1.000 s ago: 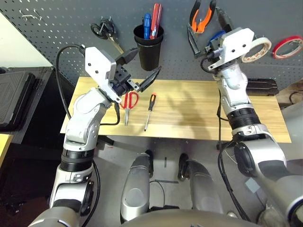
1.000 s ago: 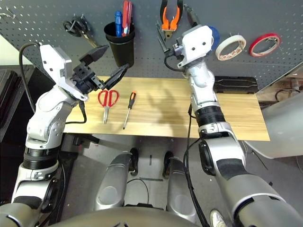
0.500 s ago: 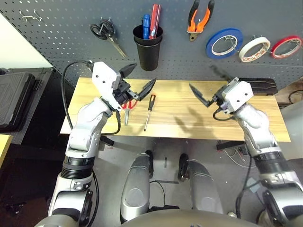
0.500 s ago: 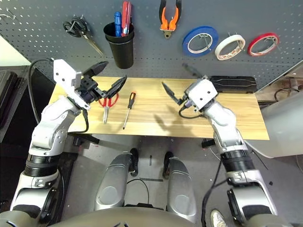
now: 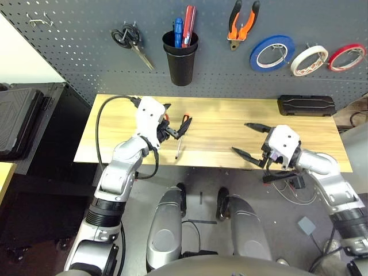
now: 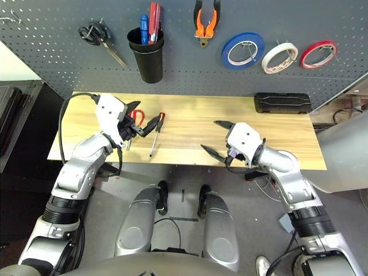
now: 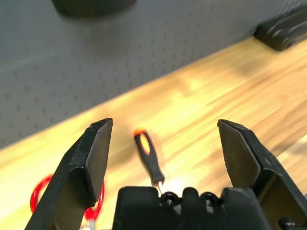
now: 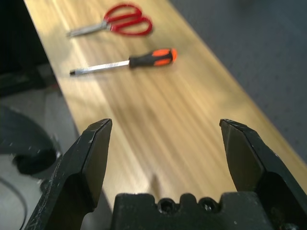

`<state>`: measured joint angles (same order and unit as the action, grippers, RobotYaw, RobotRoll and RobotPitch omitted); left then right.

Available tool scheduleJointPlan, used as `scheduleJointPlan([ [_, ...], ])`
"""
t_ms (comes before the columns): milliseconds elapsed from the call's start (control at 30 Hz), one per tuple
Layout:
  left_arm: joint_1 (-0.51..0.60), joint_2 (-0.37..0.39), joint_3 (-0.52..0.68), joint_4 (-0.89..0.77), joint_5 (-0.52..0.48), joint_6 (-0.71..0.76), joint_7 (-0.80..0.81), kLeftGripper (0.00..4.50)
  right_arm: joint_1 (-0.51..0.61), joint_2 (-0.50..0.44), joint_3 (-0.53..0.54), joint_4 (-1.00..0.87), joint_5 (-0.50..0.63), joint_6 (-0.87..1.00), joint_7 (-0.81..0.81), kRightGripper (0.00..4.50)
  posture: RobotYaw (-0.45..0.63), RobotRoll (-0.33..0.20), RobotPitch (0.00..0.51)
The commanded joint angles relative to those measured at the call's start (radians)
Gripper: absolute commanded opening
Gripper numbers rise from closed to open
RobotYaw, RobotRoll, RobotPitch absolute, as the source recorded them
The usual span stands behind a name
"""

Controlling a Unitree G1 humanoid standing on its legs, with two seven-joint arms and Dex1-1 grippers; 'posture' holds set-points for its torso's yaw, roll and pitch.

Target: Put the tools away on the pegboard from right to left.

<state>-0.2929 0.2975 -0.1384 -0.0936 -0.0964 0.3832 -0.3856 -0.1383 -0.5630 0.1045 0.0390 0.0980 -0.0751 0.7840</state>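
Hanging on the pegboard (image 5: 69, 52) are the orange-and-black-handled pliers (image 5: 242, 23) and, further right, the white tape roll (image 5: 309, 60), which sits between a blue tape roll (image 5: 272, 52) and a red tape roll (image 5: 348, 57). A black cup holder (image 5: 180, 56) on the board carries a few upright tools, and black-handled scissors (image 5: 131, 43) hang to its left. On the wooden counter (image 5: 218, 132) lie the slim screwdriver (image 8: 125, 62) with its black-orange handle pointing toward the board, and the red-handled scissors (image 8: 115, 26) just to its left, the two lying apart. The left gripper (image 5: 174, 124) is still well above these two tools with its fingers spread wide and nothing between them; in the left wrist view the screwdriver handle shows between the two fingers (image 7: 91, 163), with a red scissor loop beside one of them. The right gripper (image 5: 249, 140) is at the counter's front edge on the right side, its fingers wide apart and empty, pointing across toward the left. A black case (image 5: 306, 105) lies at the back right of the counter
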Motion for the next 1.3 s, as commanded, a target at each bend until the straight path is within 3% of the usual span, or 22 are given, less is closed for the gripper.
scheduleJointPlan([
  [33,-0.014,-0.018,-0.030,0.062,0.038,0.040,0.019,4.50,0.019,-0.004,0.024,-0.004,-0.022,0.028,0.007,4.46,0.18,0.000,0.264],
  [433,-0.172,-0.065,-0.094,0.316,0.103,0.123,0.008,4.50,-0.010,0.026,0.086,0.067,-0.111,0.066,-0.013,4.46,0.17,0.000,0.273],
  [667,-0.311,-0.132,-0.076,0.541,0.123,0.185,0.047,4.50,-0.034,0.046,0.122,0.109,-0.163,0.049,-0.033,4.46,0.16,0.000,0.284],
  [933,-0.466,-0.188,-0.023,0.842,0.131,0.157,0.121,4.50,-0.045,0.061,0.139,0.124,-0.185,0.039,-0.050,4.46,0.14,0.000,0.296],
  [1300,-0.586,-0.252,0.030,1.186,0.129,0.012,0.152,4.50,-0.047,0.065,0.136,0.120,-0.204,0.027,-0.065,4.46,0.10,0.000,0.276],
])
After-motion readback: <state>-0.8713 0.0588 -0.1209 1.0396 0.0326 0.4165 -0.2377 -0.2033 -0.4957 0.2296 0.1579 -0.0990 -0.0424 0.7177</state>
